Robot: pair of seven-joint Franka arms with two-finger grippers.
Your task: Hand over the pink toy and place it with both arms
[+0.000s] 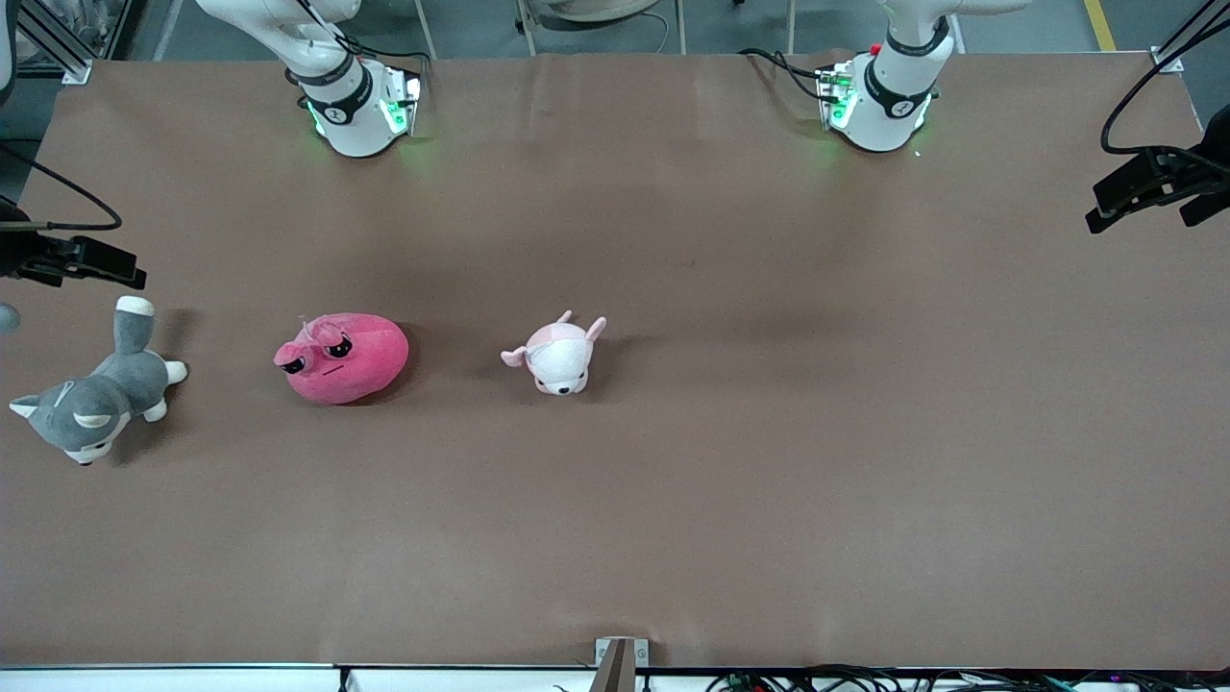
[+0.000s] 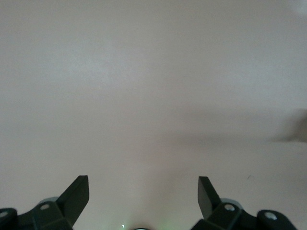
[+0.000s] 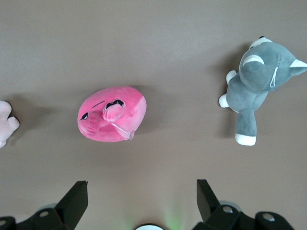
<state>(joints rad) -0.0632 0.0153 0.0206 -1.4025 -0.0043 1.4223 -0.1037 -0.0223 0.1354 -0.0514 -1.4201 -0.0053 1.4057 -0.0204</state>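
The pink toy point(image 1: 341, 358), a hot-pink blob plush with droopy black eyes, lies on the brown table toward the right arm's end. It also shows in the right wrist view point(image 3: 112, 120). My right gripper point(image 3: 141, 182) is open and empty, high over the table, with the toy lying past its fingertips. My left gripper point(image 2: 144, 178) is open and empty over bare table. In the front view the bases of the right arm point(image 1: 351, 96) and the left arm point(image 1: 889, 96) show; both hands are at the edges of that view.
A small pale pink-and-white plush animal point(image 1: 560, 356) lies near the table's middle, beside the pink toy; its edge shows in the right wrist view point(image 3: 5, 123). A grey-and-white plush cat point(image 1: 91, 399) point(image 3: 259, 81) lies at the right arm's end. My black grippers point(image 1: 1153, 183) overhang both ends.
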